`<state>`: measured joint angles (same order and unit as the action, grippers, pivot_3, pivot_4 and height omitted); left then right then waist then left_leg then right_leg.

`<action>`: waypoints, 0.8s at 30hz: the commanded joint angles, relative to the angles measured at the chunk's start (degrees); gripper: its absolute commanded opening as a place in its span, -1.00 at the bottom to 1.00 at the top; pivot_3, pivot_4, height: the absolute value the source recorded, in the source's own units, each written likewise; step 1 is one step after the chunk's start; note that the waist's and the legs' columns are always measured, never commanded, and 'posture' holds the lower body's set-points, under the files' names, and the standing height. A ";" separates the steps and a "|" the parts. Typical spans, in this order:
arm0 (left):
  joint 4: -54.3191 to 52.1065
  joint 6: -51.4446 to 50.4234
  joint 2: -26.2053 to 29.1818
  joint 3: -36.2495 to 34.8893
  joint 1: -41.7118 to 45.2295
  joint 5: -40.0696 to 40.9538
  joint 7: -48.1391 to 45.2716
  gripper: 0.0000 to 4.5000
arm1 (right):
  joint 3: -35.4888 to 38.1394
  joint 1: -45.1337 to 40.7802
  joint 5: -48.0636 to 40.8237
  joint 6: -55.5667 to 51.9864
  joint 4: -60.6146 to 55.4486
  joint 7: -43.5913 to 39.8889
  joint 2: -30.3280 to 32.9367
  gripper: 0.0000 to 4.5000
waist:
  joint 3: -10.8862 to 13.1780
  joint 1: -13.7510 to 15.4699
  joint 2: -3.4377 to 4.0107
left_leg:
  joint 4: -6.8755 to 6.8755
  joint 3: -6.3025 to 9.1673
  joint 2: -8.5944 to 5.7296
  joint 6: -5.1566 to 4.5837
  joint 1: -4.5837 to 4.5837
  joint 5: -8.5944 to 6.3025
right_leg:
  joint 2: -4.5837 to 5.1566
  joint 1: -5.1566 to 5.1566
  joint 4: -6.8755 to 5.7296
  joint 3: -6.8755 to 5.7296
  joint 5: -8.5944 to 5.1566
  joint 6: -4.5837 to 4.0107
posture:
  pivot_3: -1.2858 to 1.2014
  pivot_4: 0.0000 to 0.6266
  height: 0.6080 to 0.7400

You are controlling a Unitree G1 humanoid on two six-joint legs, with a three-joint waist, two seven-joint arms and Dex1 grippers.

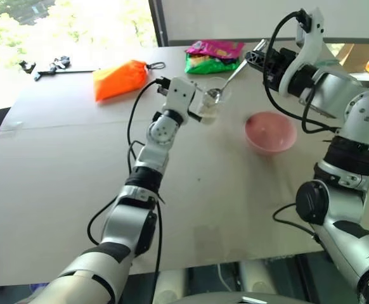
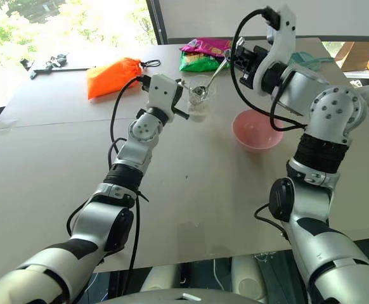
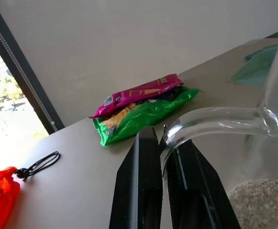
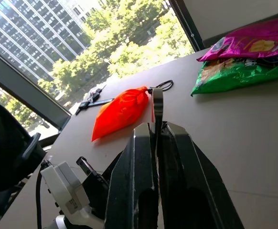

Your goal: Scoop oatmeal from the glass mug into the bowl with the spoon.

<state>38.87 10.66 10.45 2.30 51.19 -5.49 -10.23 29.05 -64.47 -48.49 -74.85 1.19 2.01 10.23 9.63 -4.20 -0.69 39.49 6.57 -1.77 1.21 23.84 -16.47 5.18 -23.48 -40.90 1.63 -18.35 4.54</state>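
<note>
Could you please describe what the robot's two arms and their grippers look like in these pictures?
Both arms are built of glossy white and silver-grey shells with black bands and round black joint caps. Loose black cables loop along each forearm to the wrist. The left gripper and the right gripper each end in two flat, matte black fingers that taper toward the tips. No markings are legible.

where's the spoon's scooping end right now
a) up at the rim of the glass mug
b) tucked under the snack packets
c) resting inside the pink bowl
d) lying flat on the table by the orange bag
a: the spoon, held by its handle in the right claw, slants down so its scooping end sits at the rim of the glass mug, which the left claw grips by the handle.
</note>
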 commanded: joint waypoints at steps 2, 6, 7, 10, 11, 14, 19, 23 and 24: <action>-1.21 1.34 -0.91 0.49 1.63 -0.15 0.14 -0.98 | 7.63 -4.05 -5.08 -3.36 2.10 6.62 -1.83 -1.00 | 0.00 0.04 0.00 | 0.00 -0.01 0.00 0.00 0.00 0.00 | 0.00 0.00 -0.01 0.01 0.00 0.00 | 0.03 -0.52 1.00; 0.05 1.62 -1.36 0.67 2.19 -0.37 0.11 -0.98 | 12.45 -5.55 -6.84 -4.51 4.56 11.72 -2.01 -1.00 | 0.00 0.05 0.00 | 0.00 -0.04 0.00 0.00 0.00 0.00 | 0.01 0.00 -0.05 0.03 0.00 0.00 | 0.03 -0.52 1.00; 0.37 1.65 -1.45 0.74 2.27 -0.41 0.08 -0.98 | 13.33 -5.83 -7.23 -4.65 5.09 12.65 -1.78 -1.00 | 0.00 0.04 0.00 | -0.01 -0.05 0.00 0.00 0.00 0.00 | 0.01 0.00 -0.06 0.03 0.00 0.00 | 0.03 -0.52 1.00; 1.10 1.61 -1.65 0.98 2.42 -0.46 -0.09 -0.98 | 15.67 -6.54 -8.46 -5.21 6.32 15.09 -0.85 -1.00 | -0.01 -0.01 0.01 | -0.02 -0.10 0.00 0.00 0.00 0.00 | 0.01 -0.01 -0.08 0.07 0.00 0.00 | 0.03 -0.52 1.00; 1.41 1.55 -1.73 1.07 2.52 -0.48 -0.19 -0.98 | 16.36 -6.71 -8.87 -5.33 6.67 15.83 -0.52 -1.00 | -0.01 0.00 0.01 | -0.02 -0.10 0.00 0.00 0.00 0.00 | 0.01 -0.01 -0.08 0.08 0.00 0.00 | 0.03 -0.52 1.00; 2.21 1.38 -2.02 1.29 2.83 -0.66 -0.28 -0.98 | 17.53 -6.90 -9.93 -5.47 7.30 17.21 0.45 -1.00 | -0.01 0.02 0.01 | -0.03 -0.11 0.00 -0.01 0.00 0.00 | 0.01 -0.01 -0.08 0.08 0.00 0.00 | 0.03 -0.52 1.00; 4.13 1.39 -3.03 1.78 4.51 -0.77 -0.33 -0.98 | 18.85 -6.40 -12.18 -6.02 7.52 18.91 2.53 -1.00 | -0.01 0.07 0.01 | -0.03 -0.17 0.00 -0.01 0.01 0.00 | 0.01 -0.01 -0.10 0.12 0.00 0.00 | 0.03 -0.52 1.00; 6.04 1.94 -3.96 2.02 6.71 -0.60 -0.66 -0.98 | 20.16 -5.56 -14.63 -6.72 7.31 20.57 3.72 -1.00 | -0.01 0.12 0.01 | -0.03 -0.25 0.00 -0.01 0.03 0.00 | 0.02 -0.01 -0.13 0.13 0.00 0.00 | 0.03 -0.52 1.00; 6.54 2.02 -4.15 2.05 7.20 -0.62 -0.71 -0.98 | 20.57 -5.34 -15.29 -6.81 7.27 21.09 3.99 -1.00 | -0.01 0.11 0.01 | -0.04 -0.29 0.00 -0.01 0.03 0.00 | 0.01 -0.01 -0.13 0.13 0.00 0.00 | 0.03 -0.52 1.00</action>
<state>46.19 10.81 6.62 4.15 55.97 -6.03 -10.96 48.34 -69.10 -60.95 -81.34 10.07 22.38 12.92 9.62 -4.09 -0.68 39.45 6.25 -1.77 1.20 23.87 -16.47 5.19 -23.49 -41.04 1.76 -18.35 4.54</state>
